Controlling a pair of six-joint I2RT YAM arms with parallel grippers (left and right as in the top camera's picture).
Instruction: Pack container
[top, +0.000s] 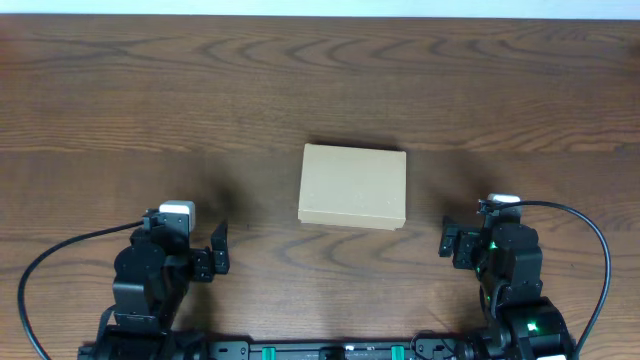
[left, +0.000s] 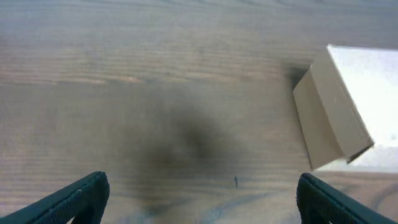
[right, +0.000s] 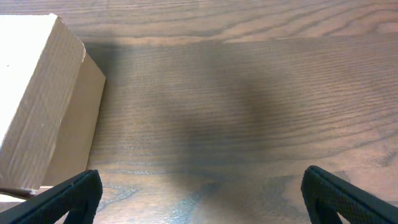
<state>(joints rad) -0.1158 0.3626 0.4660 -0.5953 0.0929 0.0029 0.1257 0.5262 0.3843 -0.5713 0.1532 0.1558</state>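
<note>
The container (top: 353, 187) is a small plain tan cardboard box, lid shut, lying flat at the middle of the wooden table. It shows at the right edge of the left wrist view (left: 339, 112) and at the left edge of the right wrist view (right: 43, 99). My left gripper (top: 207, 262) is open and empty, near the front edge, left of the box and apart from it; its fingertips show in the left wrist view (left: 199, 199). My right gripper (top: 458, 243) is open and empty, right of the box; its fingertips show in the right wrist view (right: 202, 196).
The dark wooden table (top: 150, 90) spans the whole overhead view. Black cables (top: 40, 270) loop from both arms at the front corners. The arm bases sit along the front edge.
</note>
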